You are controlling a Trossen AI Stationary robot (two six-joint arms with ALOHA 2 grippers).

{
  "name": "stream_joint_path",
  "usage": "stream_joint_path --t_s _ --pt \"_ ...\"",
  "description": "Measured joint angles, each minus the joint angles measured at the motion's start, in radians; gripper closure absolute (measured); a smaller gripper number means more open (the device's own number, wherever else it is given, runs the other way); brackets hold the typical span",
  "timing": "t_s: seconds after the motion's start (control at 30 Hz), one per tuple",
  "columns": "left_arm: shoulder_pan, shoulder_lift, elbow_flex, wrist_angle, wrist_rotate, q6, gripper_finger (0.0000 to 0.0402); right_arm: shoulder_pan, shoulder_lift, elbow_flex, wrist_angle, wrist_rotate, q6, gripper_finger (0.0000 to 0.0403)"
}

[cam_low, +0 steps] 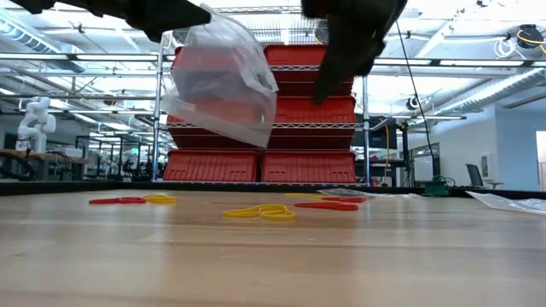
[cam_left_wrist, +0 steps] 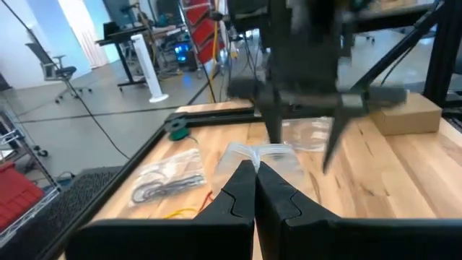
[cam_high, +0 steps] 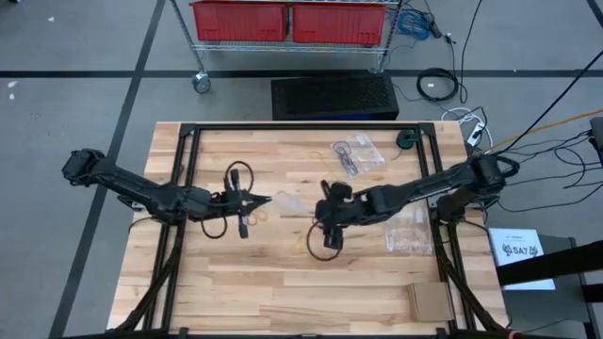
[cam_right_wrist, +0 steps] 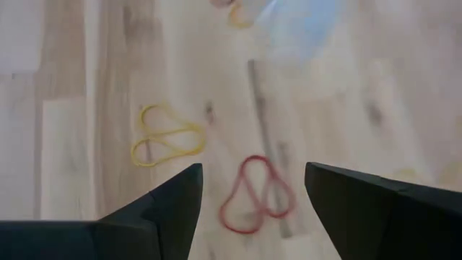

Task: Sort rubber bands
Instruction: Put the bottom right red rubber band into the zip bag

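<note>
Rubber bands [cam_low: 260, 211] lie loose on the wooden table [cam_high: 283, 292], and I am the robot sorting them. In the low view a yellow cluster sits at the centre of the frame, a red band [cam_low: 327, 205] just to its right, and another red and yellow pair [cam_low: 132, 200] at left. In the high view they are hard to make out; faint loops show near the middle of the table, under my right arm.

My left gripper [cam_high: 267, 200] sits left of centre in the high view, fingers pressed together, pinching the edge of a clear plastic bag [cam_low: 223, 78]. In the low view that bag hangs in the air at upper centre, above the bands. What it holds I cannot tell.

My right gripper [cam_high: 329, 233] is at the centre of the high view, just right of the bag, fingers partly open and holding nothing. Its wrist view looks down between the two fingers at a red band [cam_right_wrist: 254, 195], low and central in that frame, with a yellow band [cam_right_wrist: 164, 141] to its left, the two apart.

I judge the step in hand to be picking a band to drop into the held bag. The next move would call for lowering my right gripper over the red band and pinching that thin, floppy loop without catching the yellow one.
</note>
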Motion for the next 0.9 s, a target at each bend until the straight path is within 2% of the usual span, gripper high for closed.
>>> stream_joint_path --t_s 0.1,0.23,0.47,0.6,0.7,0.8,0.9 --pt "-0.001 -0.03 -0.014 -0.019 0.0 -0.013 0.0401 -0.034 0.073 0.0 0.003 -0.063 0.0 0.0167" --pt "-0.001 -0.052 -0.014 -0.057 0.0 -0.02 0.0401 -0.078 0.173 0.0 0.001 -0.086 0.0 0.0164" --pt "-0.001 -0.054 -0.014 -0.068 0.0 -0.024 0.0401 -0.131 0.304 0.0 0.012 -0.083 -0.031 0.0123" --pt "-0.001 -0.054 -0.014 -0.069 0.0 -0.024 0.0401 -0.14 0.341 0.005 0.025 -0.092 -0.034 0.0101" --pt "-0.001 -0.054 -0.014 -0.068 0.0 -0.024 0.0401 -0.143 0.343 0.005 0.031 -0.146 -0.027 0.0095" --pt "-0.001 -0.054 -0.014 -0.068 0.0 -0.024 0.0402 -0.136 0.342 0.004 0.037 -0.17 -0.004 0.0097" --pt "-0.001 -0.054 -0.014 -0.068 0.0 -0.024 0.0401 -0.132 0.343 0.004 0.038 -0.173 0.02 0.0115"
